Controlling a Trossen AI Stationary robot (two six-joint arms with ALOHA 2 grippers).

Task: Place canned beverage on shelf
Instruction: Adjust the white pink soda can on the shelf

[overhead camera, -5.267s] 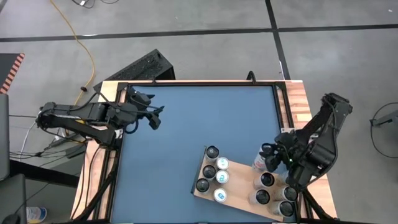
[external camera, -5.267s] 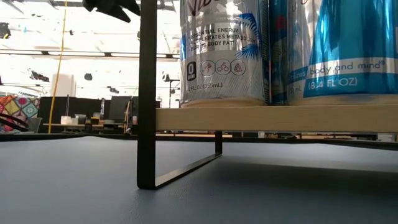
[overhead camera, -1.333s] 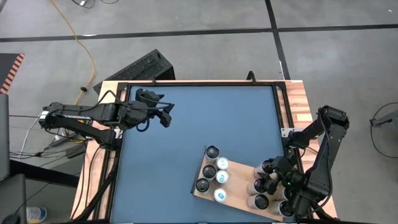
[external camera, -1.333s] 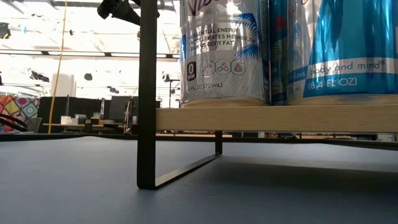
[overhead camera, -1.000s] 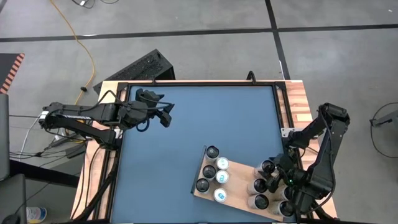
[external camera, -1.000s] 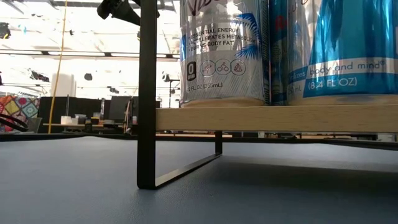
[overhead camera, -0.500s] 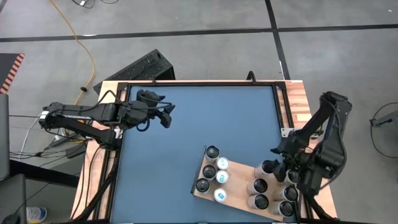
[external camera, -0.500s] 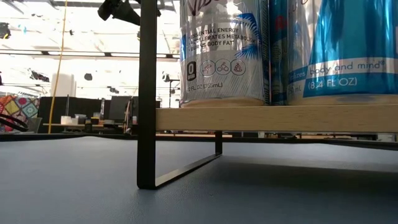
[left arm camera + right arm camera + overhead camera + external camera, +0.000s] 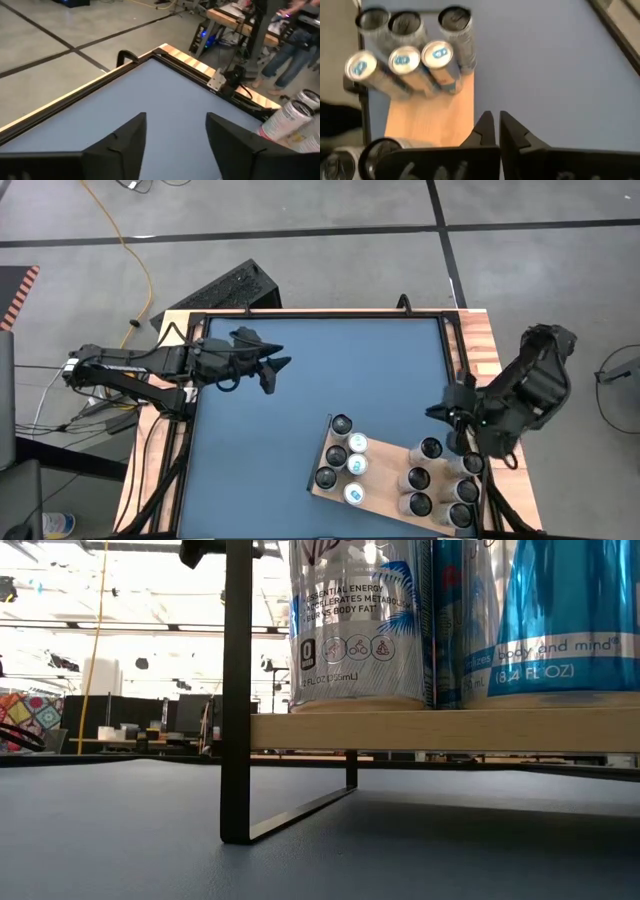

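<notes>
Blue-grey surface (image 9: 300,380) with black rim. Light-brown plain-grained shelf (image 9: 432,117) on a black frame (image 9: 236,690). Silver and bright blue cans (image 9: 402,62), white lettering. Dark tools (image 9: 175,140).

Bright even light, blurred wrist views

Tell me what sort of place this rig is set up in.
Probably a robotics lab or workshop: bare concrete floor marked with dark lines, a yellow cable trailing across it, and cluttered workbenches beyond the table.

Right end effector (image 9: 447,414) released can (image 9: 431,448), lifted, closed.
</notes>
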